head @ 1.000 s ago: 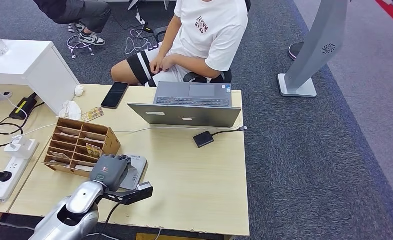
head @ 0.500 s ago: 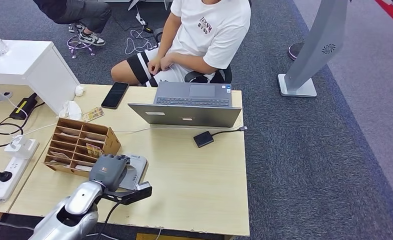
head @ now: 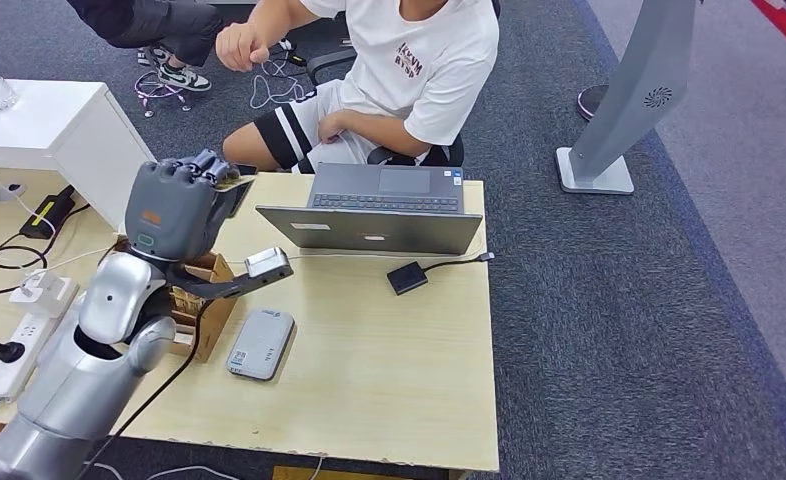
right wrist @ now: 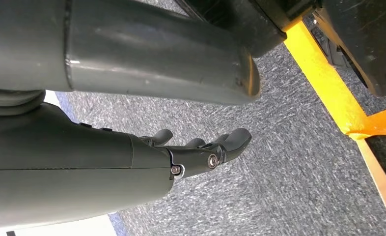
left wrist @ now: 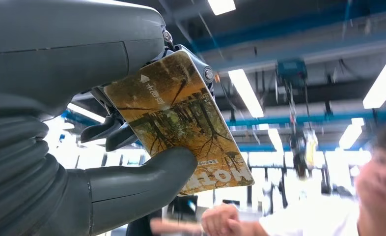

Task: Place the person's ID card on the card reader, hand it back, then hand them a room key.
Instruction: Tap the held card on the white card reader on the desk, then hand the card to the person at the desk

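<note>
My left hand [head: 174,207] is raised above the table's back left, towards the seated person [head: 419,70]. It pinches a room key card [left wrist: 181,128] between thumb and fingers; the card has a forest picture and the word "Hotel" printed on it. An edge of the card [head: 232,183] sticks out past the fingers. The person's hand [head: 241,45] is lifted, a little beyond my hand and apart from the card. The grey card reader [head: 261,343] lies bare on the wooden table [head: 389,370]. My right hand [right wrist: 201,147] hangs over carpet, fingers loosely apart, holding nothing.
A wooden card organiser [head: 204,285] stands partly behind my left arm. An open laptop [head: 379,215] sits at the table's back edge, with a small black device [head: 406,277] on a cable beside it. A power strip [head: 9,360] and cables lie at the left.
My left hand has risen from the card reader near the table's front and moved towards the person, holding the card. The person has lifted one hand from their lap.
</note>
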`<state>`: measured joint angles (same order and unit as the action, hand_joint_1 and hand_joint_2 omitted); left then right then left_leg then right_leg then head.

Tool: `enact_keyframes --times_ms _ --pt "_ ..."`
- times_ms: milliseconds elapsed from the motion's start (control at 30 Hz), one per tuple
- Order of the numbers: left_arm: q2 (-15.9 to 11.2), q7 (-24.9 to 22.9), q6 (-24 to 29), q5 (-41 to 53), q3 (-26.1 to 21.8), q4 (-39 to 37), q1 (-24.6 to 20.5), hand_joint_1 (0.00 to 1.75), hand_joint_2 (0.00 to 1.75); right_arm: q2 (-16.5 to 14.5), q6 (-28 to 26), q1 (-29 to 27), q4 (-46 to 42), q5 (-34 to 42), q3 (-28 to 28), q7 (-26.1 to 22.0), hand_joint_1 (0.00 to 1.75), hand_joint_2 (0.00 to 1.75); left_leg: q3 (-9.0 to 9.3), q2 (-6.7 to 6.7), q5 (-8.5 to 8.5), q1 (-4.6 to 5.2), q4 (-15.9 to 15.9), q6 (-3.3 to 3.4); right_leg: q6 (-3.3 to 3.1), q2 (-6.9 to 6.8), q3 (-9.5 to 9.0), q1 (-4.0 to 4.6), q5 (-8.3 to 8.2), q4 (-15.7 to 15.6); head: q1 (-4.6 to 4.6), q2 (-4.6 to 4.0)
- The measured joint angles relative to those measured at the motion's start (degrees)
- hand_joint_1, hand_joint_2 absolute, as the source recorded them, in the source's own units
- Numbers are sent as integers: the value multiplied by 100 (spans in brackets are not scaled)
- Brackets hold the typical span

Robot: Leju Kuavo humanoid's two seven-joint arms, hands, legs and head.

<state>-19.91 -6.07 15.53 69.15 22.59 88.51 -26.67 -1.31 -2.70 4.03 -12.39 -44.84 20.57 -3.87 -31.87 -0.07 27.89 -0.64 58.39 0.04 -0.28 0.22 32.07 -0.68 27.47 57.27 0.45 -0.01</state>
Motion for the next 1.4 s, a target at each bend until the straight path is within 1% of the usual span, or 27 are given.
enact_keyframes --times_ms 100,167,300,400,500,600,1000,1033,1133,1167,1300,1400 --pt "-50 100 294 45 -136 -150 -366 175 175 0 82 41 -5 -89 18 -17 0 0 0 0 -2 0 0 -1 0 1 0 0 -1 2 1 1" --pt "-115 181 504 132 -206 -440 -645 175 175 1 146 75 -9 -137 52 -35 0 0 0 1 -4 0 0 -2 0 2 1 0 -2 3 1 1" --pt "-257 383 705 124 -374 -1485 -1224 175 175 2 250 127 -20 -156 99 -60 0 0 2 5 -10 0 0 -8 -3 5 2 0 -6 6 0 1" --pt "-308 508 808 50 -507 -2236 -1464 175 175 5 262 136 -22 -156 105 -56 0 0 1 8 -12 0 0 -11 -4 8 4 0 -7 8 0 1" --pt "-335 544 898 37 -598 -2779 -1543 175 175 11 260 139 -22 -156 107 -49 0 0 0 8 -12 0 0 -11 -4 9 6 0 -7 8 0 1" --pt "-347 553 943 33 -641 -3105 -1558 175 175 17 260 144 -22 -156 108 -49 0 0 -3 6 -12 0 0 -11 -4 7 7 0 -7 8 1 1" --pt "-354 548 1032 -33 -708 -3647 -1480 175 175 32 227 153 -22 -134 109 11 0 0 -5 6 -12 0 0 -11 -4 7 9 -1 -7 8 0 1" --pt "-354 548 1033 -37 -715 -3671 -1475 135 175 33 227 153 -22 -134 109 11 0 0 -5 6 -12 0 0 -11 -4 8 9 -1 -7 8 0 1" --pt "-354 558 1048 -51 -729 -3723 -1459 4 175 35 232 153 -22 -134 109 11 0 0 -5 8 -12 0 0 -11 -5 10 10 0 -7 9 -1 -1" --pt "-353 573 1069 -58 -734 -3730 -1444 0 175 36 234 153 -22 -133 109 11 0 0 -5 8 -12 0 0 -11 -5 11 11 0 -7 9 -1 0" --pt "-340 691 1126 -161 -743 -3729 -1342 0 175 38 231 154 -22 -126 109 15 0 0 -7 8 -12 0 0 -11 -5 10 12 0 -7 8 0 1" --pt "-322 759 1067 -253 -745 -3602 -1196 0 175 39 213 152 -20 -87 109 33 0 0 -7 8 -11 1 0 -11 -5 10 12 -1 -7 8 0 1"
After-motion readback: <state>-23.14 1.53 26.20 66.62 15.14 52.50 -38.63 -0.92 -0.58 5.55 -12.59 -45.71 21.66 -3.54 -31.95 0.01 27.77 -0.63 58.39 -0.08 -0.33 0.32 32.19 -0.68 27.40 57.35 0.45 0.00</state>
